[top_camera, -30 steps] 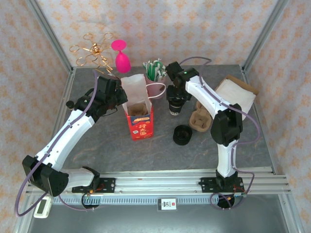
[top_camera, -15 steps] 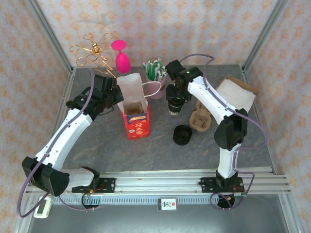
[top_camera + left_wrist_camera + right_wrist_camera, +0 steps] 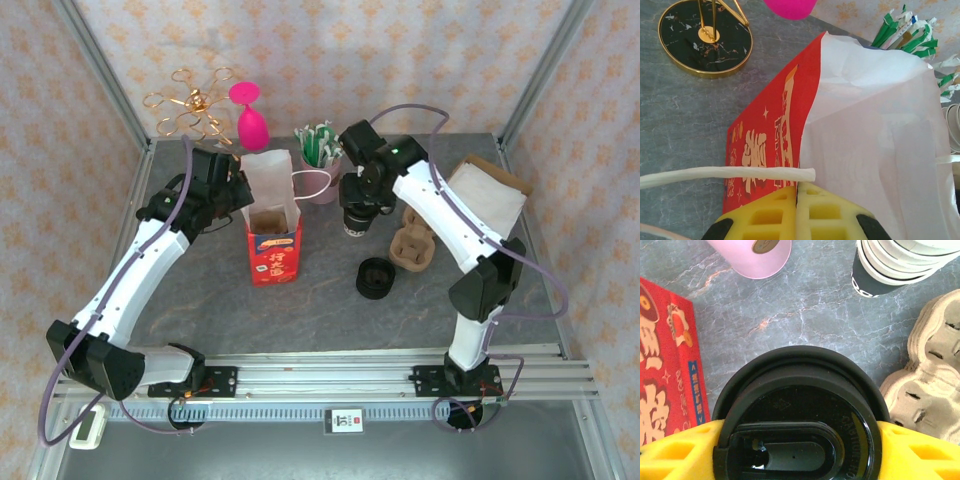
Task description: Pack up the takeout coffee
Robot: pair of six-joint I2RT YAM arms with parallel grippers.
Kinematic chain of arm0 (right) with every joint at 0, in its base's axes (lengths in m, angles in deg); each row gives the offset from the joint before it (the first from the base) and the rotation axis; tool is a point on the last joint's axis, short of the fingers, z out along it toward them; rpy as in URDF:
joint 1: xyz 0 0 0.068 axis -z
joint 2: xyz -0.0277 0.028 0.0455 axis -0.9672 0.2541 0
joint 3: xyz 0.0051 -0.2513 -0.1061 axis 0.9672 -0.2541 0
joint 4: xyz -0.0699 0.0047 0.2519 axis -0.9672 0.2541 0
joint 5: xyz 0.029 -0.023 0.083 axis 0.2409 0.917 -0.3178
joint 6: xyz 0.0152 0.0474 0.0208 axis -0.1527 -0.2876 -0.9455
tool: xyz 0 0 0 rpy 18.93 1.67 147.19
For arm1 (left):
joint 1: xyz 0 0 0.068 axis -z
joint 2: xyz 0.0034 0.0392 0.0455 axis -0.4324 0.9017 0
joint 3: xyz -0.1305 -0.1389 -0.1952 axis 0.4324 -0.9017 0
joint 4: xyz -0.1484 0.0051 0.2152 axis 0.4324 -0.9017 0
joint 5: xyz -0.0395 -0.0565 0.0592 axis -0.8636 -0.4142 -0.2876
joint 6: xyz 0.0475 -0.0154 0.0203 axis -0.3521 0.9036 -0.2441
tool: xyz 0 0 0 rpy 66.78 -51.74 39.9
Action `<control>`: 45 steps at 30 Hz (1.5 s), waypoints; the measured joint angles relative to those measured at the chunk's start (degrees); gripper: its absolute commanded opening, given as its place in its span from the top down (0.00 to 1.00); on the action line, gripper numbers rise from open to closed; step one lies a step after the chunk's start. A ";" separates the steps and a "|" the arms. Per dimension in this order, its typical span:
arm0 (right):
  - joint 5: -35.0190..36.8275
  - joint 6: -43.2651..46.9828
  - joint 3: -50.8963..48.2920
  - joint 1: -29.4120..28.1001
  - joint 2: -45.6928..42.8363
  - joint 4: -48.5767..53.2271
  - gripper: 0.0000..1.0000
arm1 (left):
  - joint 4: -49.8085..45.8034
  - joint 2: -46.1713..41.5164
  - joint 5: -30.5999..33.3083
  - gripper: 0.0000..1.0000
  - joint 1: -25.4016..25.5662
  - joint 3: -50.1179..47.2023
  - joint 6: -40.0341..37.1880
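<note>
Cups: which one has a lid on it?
The cup gripped by the right gripper wears a round black lid; the stacked cups nearby have bare cream rims.

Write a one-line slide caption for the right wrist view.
Yellow-padded right claw clamps the black-lidded takeout coffee cup beside the red printed paper bag.

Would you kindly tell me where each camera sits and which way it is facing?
Top external: fixed above and behind the bases, looking down across the table; both arms, left gripper and right gripper show.
Left wrist: on the left arm, looking along its shut yellow fingers, pinching the red paper bag at its rim.
Right wrist: on the right arm, looking down onto the takeout coffee held between its yellow fingers.
Shared: all three show the bag; top and right wrist share the cardboard cup carrier.
</note>
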 measured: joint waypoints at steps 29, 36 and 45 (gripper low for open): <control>-0.28 -5.09 2.78 -6.88 -8.70 2.36 0.34 | 0.04 0.85 -0.85 1.00 0.00 0.17 2.40; -1.31 -5.11 6.75 -7.56 -8.81 2.38 0.35 | 0.20 0.85 -1.46 1.00 0.00 0.17 2.80; -2.73 -5.05 11.30 -7.67 -9.60 2.38 0.35 | 1.38 0.85 -2.56 1.00 0.00 0.17 3.28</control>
